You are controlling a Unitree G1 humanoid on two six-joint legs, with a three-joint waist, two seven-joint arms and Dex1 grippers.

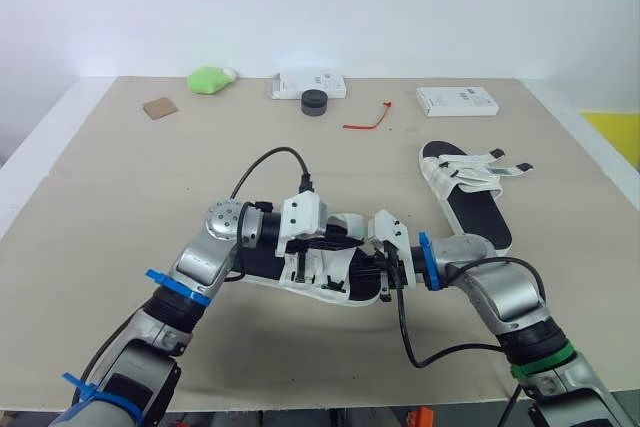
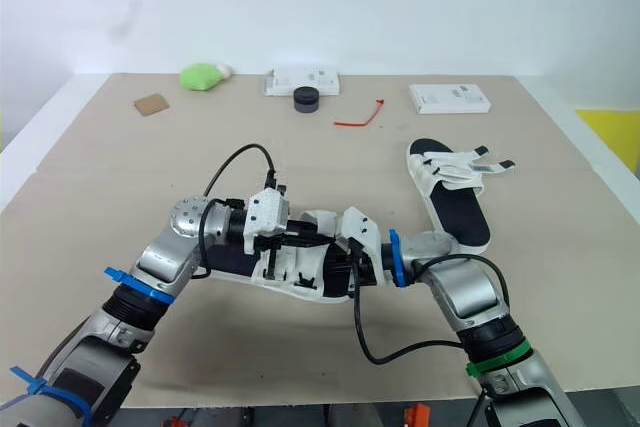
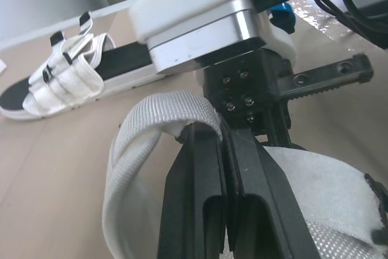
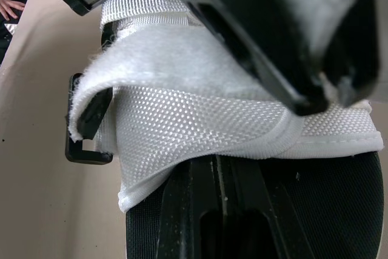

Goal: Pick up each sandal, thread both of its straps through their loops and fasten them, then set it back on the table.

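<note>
One white-strapped sandal with a black footbed (image 1: 322,285) rests on the table's front centre, between both grippers. My left gripper (image 1: 316,247) is shut on a white webbing strap (image 3: 159,111), which loops over its fingers (image 3: 203,198). My right gripper (image 1: 378,265) meets the sandal from the other side and is shut on the lower edge of a white strap (image 4: 200,113). A black plastic loop (image 4: 82,145) sits at that strap's end. The second sandal (image 1: 468,192) lies flat on the table at the right, its strap ends sticking out sideways.
Along the table's far edge lie a green soft object (image 1: 210,79), a white box (image 1: 308,84), a black round cap (image 1: 314,101), a red tie (image 1: 368,119) and another white box (image 1: 456,100). A brown card (image 1: 159,107) lies at the far left.
</note>
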